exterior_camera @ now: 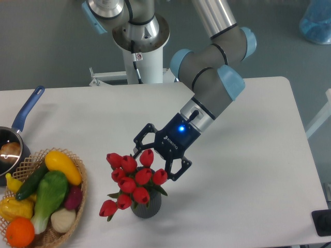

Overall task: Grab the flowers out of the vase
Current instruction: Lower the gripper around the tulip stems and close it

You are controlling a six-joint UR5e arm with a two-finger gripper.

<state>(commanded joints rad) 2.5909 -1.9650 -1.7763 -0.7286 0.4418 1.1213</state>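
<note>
Behind the vase [146, 206], your gripper [156, 157] is pointing sideways with its two black fingers spread apart, holding nothing, their tips reaching in among the top buds of the flowers [132, 181]. Those red tulips are sitting in the dark ribbed vase, spilling wider than its mouth, one bud drooping low to its left. Left of the vase, a wicker basket [77, 206] is lying heaped with plastic fruit and vegetables, and beyond that a blue-handled saucepan [23, 116] is resting at the edge of the white table [248, 196].
</note>
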